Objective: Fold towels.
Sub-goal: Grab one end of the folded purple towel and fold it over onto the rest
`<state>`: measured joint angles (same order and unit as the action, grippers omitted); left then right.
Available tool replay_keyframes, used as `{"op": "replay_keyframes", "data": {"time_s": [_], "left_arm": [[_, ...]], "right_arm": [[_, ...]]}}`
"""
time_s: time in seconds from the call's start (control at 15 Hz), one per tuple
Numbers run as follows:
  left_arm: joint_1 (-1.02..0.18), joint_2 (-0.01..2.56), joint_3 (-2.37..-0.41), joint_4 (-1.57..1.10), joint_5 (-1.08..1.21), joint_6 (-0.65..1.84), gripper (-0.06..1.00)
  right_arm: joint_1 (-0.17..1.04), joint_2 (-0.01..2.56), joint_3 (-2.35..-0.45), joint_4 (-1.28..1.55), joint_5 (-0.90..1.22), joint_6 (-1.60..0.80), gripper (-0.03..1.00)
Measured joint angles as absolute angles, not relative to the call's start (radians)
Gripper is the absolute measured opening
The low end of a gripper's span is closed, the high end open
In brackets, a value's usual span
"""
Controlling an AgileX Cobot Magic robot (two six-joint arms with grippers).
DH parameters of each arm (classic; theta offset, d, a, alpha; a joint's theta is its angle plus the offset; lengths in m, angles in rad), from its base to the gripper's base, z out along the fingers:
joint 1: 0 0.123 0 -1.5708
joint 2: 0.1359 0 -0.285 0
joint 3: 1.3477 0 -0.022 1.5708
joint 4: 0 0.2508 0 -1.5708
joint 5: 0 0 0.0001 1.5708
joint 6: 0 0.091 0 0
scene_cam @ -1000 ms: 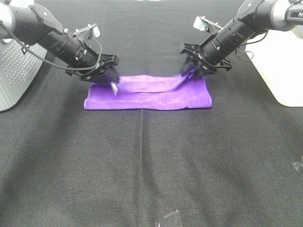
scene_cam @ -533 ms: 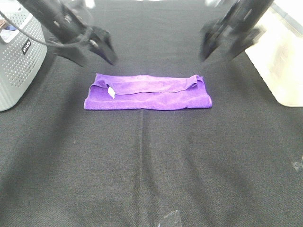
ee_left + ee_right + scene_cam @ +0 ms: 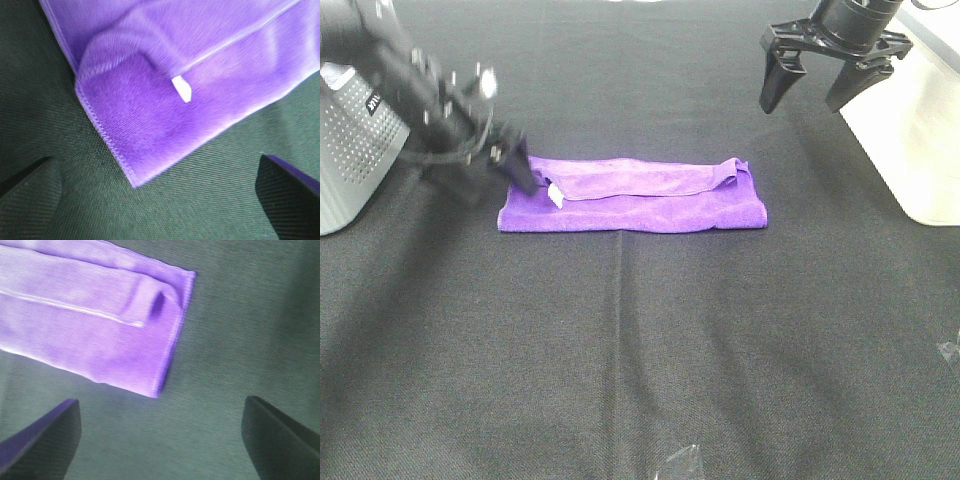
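Note:
The purple towel [image 3: 632, 196] lies folded in a long strip on the black tablecloth, with its upper layer doubled over short of the near edge. Its small white tag [image 3: 555, 194] shows at the left end. My left gripper [image 3: 485, 172] is blurred, low, just off the towel's left end, open and empty. The left wrist view shows the towel corner [image 3: 150, 125] and the tag [image 3: 182, 89] between the spread fingertips [image 3: 30, 180]. My right gripper [image 3: 815, 88] is open and empty, raised behind the towel's right end [image 3: 100, 330].
A grey perforated basket [image 3: 350, 150] stands at the left edge. A white container [image 3: 910, 140] stands at the right edge. A small clear plastic piece [image 3: 680, 462] lies at the table's front edge.
Both grippers let go of the towel's folded-over edge and lifted away. The left gripper then dropped back beside the towel's left end. The towel now lies still.

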<state>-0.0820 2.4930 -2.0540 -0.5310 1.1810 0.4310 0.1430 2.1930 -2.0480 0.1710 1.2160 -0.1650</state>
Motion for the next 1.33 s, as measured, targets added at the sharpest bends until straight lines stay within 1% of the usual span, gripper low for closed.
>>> {"op": "replay_keyframes", "data": {"time_s": [0.53, 0.73, 0.8, 1.0, 1.13, 1.2, 1.27, 1.33], "left_arm": [[-0.082, 2.52, -2.071, -0.552, 1.178, 0.4, 0.99], [-0.107, 2.544, -2.086, -0.559, 1.177, 0.366, 0.98], [-0.125, 2.554, -2.089, -0.577, 1.174, 0.363, 0.97], [-0.176, 2.578, -2.1, -0.628, 1.168, 0.351, 0.85], [-0.194, 2.585, -2.1, -0.635, 1.154, 0.341, 0.75], [-0.199, 2.588, -2.1, -0.635, 1.147, 0.337, 0.63], [-0.2, 2.591, -2.101, -0.635, 1.142, 0.334, 0.53], [-0.2, 2.598, -2.108, -0.636, 1.14, 0.327, 0.36]], "right_arm": [[0.143, 2.101, -2.048, 0.19, 1.217, -0.162, 0.83], [0.143, 2.037, -2.048, 0.189, 1.218, -0.162, 0.83], [0.143, 2.009, -2.048, 0.189, 1.219, -0.162, 0.83], [0.143, 1.929, -2.048, 0.189, 1.22, -0.162, 0.83], [0.143, 1.883, -2.048, 0.186, 1.22, -0.162, 0.83], [0.143, 1.831, -2.026, 0.184, 1.219, -0.162, 0.83], [0.143, 1.796, -1.985, 0.183, 1.219, -0.16, 0.83], [0.143, 1.754, -1.919, 0.183, 1.219, -0.15, 0.83]]}}
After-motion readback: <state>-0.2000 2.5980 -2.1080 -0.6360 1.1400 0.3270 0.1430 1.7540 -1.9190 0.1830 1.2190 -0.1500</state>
